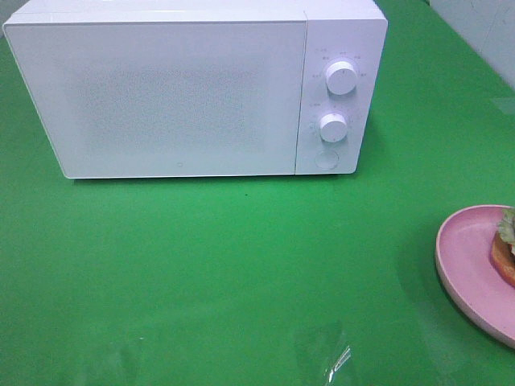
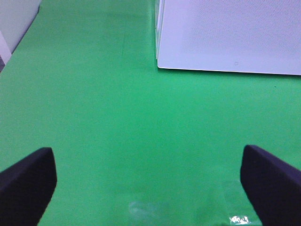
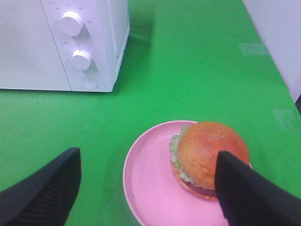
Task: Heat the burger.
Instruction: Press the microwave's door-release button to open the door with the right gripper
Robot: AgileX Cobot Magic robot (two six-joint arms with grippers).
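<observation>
The burger (image 3: pixel 207 155), with a golden-brown bun and green lettuce, sits on a round pink plate (image 3: pixel 150 188). In the high view only its edge (image 1: pixel 505 249) shows on the plate (image 1: pixel 467 265) at the right border. The white microwave (image 1: pixel 193 88) stands at the back with its door shut; it also shows in the right wrist view (image 3: pixel 61 42) and the left wrist view (image 2: pixel 230 35). My right gripper (image 3: pixel 150 193) is open above the plate, one fingertip (image 3: pixel 244 188) in front of the burger. My left gripper (image 2: pixel 150 181) is open and empty over the green cloth. Neither gripper shows in the high view.
The microwave has two white knobs (image 1: pixel 341 79) and a round button (image 1: pixel 326 158) on its right panel. A green cloth (image 1: pixel 241 265) covers the table. A pale wall (image 3: pixel 277 33) borders the table on the right.
</observation>
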